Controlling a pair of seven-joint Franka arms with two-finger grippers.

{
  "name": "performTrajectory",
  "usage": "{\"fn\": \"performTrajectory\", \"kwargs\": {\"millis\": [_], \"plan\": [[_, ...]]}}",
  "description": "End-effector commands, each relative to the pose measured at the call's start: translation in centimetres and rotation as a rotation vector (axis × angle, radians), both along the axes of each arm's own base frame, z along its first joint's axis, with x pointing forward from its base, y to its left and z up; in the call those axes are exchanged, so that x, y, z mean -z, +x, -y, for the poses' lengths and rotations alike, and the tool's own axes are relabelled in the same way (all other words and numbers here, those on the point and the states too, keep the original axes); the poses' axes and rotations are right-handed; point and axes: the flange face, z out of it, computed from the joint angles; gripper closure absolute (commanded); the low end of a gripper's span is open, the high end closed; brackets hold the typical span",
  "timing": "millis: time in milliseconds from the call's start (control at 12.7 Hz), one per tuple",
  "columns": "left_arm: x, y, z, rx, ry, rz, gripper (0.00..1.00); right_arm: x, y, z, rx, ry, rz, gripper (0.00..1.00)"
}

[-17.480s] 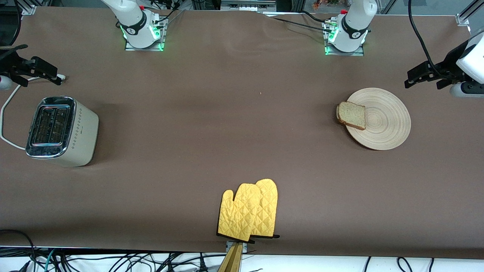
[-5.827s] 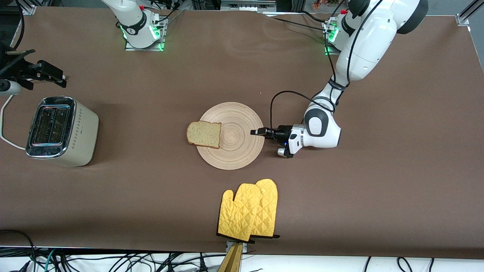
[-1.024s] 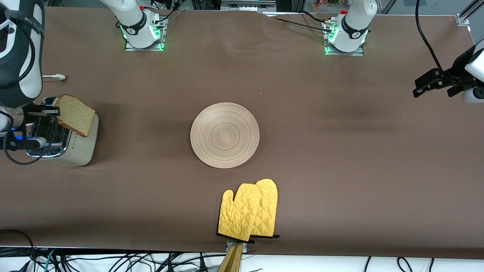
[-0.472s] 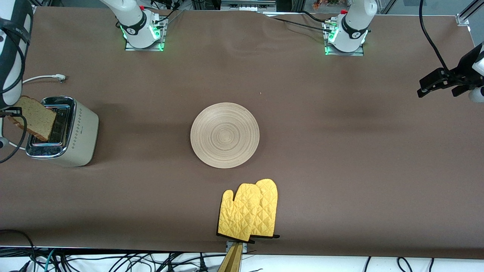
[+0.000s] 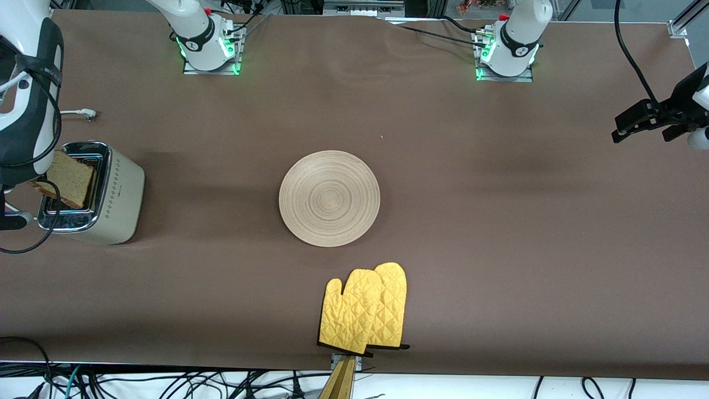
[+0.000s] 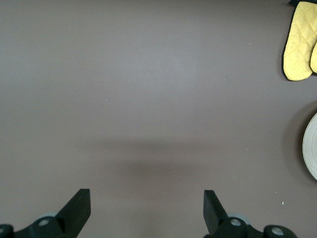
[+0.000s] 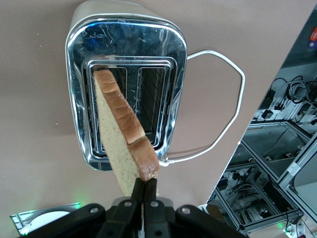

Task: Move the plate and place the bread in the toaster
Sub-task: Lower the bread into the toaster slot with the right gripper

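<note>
A brown tabletop (image 5: pixel 471 221) carries a cream-white toaster (image 5: pixel 91 194) at the right arm's end. The right gripper (image 7: pixel 144 194) hangs over the toaster, its fingers pinched together on one edge of a slice of bread (image 7: pixel 121 136). The bread stands on edge, tilted, above the shiny chrome top, its lower end at the mouth of one of the two slots; in the front view the bread (image 5: pixel 69 179) shows over the slots. A white cord (image 7: pixel 223 109) loops away from the toaster across the tabletop.

A round wooden plate (image 5: pixel 329 198) lies bare near the middle of the tabletop, well apart from the toaster. A pair of yellow oven mitts (image 5: pixel 365 316) lies nearer to the front camera than the plate, at the tabletop's edge.

The left gripper (image 5: pixel 645 119) waits in the air over the left arm's end of the tabletop, its fingers (image 6: pixel 77 208) spread wide apart and holding nothing.
</note>
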Motion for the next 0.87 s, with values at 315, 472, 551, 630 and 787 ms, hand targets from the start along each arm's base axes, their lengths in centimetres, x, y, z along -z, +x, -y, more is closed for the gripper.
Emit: {"fn": "performTrajectory", "kwargs": {"millis": [315,472,551,630,787], "plan": [[-0.8,-0.2,-0.4,0.007,0.016,0.005,0.0,0.7,-0.2,0.6,-0.013,-0.016,-0.036,1.0],[-0.8,-0.2,-0.4,0.007,0.016,0.005,0.0,1.5,-0.4,0.8,-0.005,-0.016,-0.049,1.0],[-0.8,-0.2,-0.4,0.007,0.016,0.005,0.0,1.6,-0.4,0.9,-0.006,-0.017,-0.05,1.0],[-0.8,-0.2,-0.4,0.007,0.016,0.005,0.0,1.7,-0.4,1.1,-0.004,-0.017,-0.05,1.0],[-0.8,-0.2,-0.4,0.006,0.016,0.005,0.0,1.8,-0.4,1.1,-0.009,-0.008,-0.052,0.41]]}}
